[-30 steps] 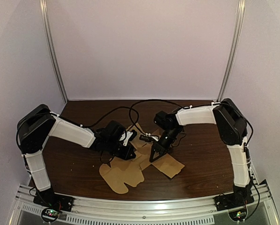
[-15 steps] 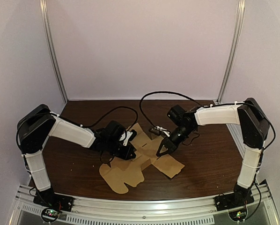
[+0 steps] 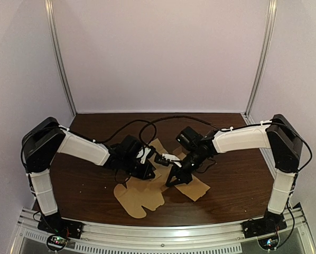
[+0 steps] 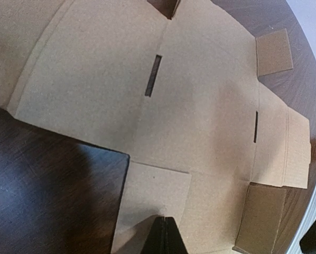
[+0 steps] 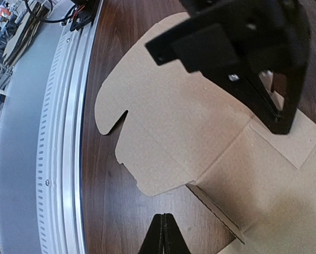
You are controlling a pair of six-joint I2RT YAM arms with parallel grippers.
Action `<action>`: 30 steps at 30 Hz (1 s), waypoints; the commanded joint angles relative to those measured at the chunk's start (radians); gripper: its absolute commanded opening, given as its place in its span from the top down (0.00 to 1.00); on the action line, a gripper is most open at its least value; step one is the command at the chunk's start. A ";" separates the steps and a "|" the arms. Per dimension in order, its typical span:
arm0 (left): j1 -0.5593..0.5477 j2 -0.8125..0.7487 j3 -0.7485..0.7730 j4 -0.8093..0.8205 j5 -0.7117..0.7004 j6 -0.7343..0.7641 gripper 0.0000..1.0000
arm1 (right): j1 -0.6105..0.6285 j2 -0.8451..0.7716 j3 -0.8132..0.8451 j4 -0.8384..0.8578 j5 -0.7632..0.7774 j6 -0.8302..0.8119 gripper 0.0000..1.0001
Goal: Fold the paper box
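The paper box is a flat brown cardboard blank point(image 3: 139, 198) lying unfolded on the dark table point(image 3: 226, 174), between the two arms. In the left wrist view the blank point(image 4: 200, 106) fills most of the frame, showing slots and side flaps. My left gripper point(image 4: 166, 219) is shut, its tip resting over a small square flap point(image 4: 152, 190); nothing shows between its fingers. My right gripper point(image 5: 164, 217) is shut too, hovering over bare wood just off the blank's point(image 5: 168, 132) rounded edge, beside a slightly raised flap edge point(image 5: 216, 209). In the top view the left gripper point(image 3: 149, 173) and the right gripper point(image 3: 172, 182) sit close together.
An aluminium rail point(image 5: 57, 159) runs along the table's near edge. Black cables point(image 3: 147, 124) loop over the back of the table behind both wrists. The left gripper's black body point(image 5: 242, 47) fills the upper right of the right wrist view. Pale walls enclose the table.
The right arm pulled back to the right, then swung left and down again to the blank's middle front. The left arm shifted slightly rightward. Both grippers stayed shut.
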 commanded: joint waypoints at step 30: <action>0.000 0.090 -0.010 -0.117 0.025 -0.011 1.00 | 0.076 0.174 0.110 -0.023 0.296 -0.071 0.99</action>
